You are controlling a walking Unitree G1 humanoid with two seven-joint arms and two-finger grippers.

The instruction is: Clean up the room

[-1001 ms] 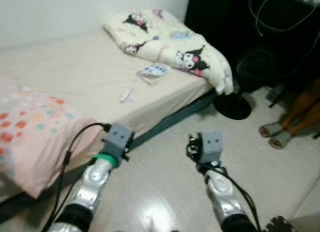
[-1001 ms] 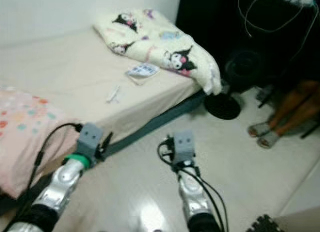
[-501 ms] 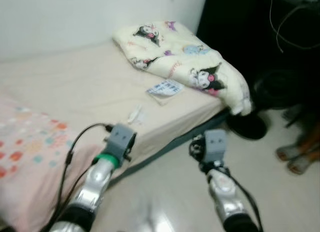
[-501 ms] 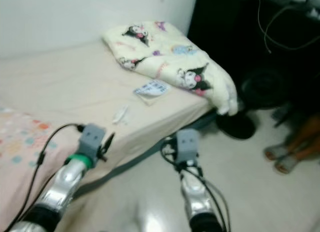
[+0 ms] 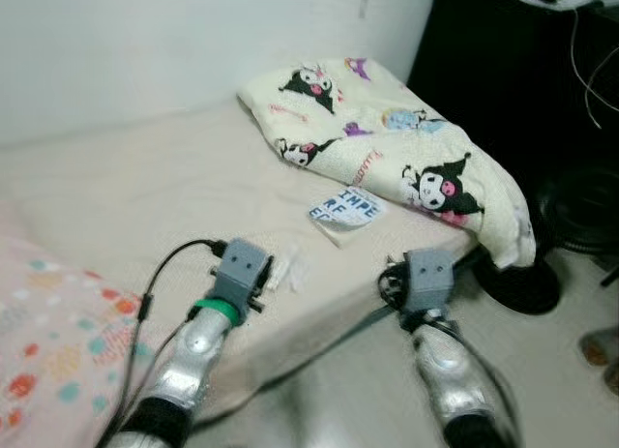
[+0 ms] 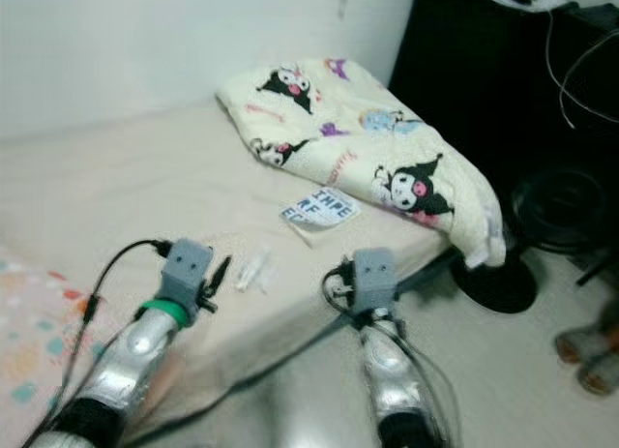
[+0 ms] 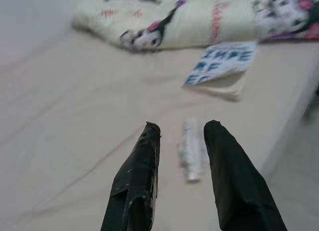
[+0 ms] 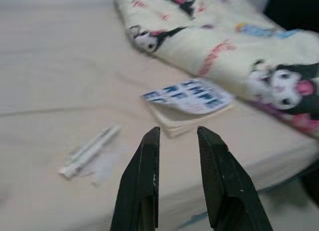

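I'm facing the bed (image 5: 116,177). Left gripper (image 7: 182,136) hangs well above the sheet with its 2 fingers (image 7: 142,161) parted to a moderate gap, nothing held. Lined up in that gap, a bit further on, lies the small white wrapper (image 7: 192,148), a thin tube-like piece flat on the sheet. In the head views the wrapper sits just beside the left gripper, between it and the booklet (image 5: 345,209).

Right gripper (image 8: 177,136) is over the bed edge, fingers narrowly apart, empty, aimed at the booklet, which lies just beside the folded cartoon blanket (image 5: 387,148), close to or touching its edge, can't tell which.

Handling guess: the wrapper looks very light, thin, probably crinkly plastic or paper. It will slide or flutter if nudged, and the soft sheet gives under the fingertips. I'd pinch across the narrow middle, fingers straddling its long sides, pressing slightly into the mattress. Grabbing an end risks it pivoting out.

The booklet looks light and floppy; take it at the free edge, away from the blanket. The blanket is bulky and soft, a 2-gripper job.
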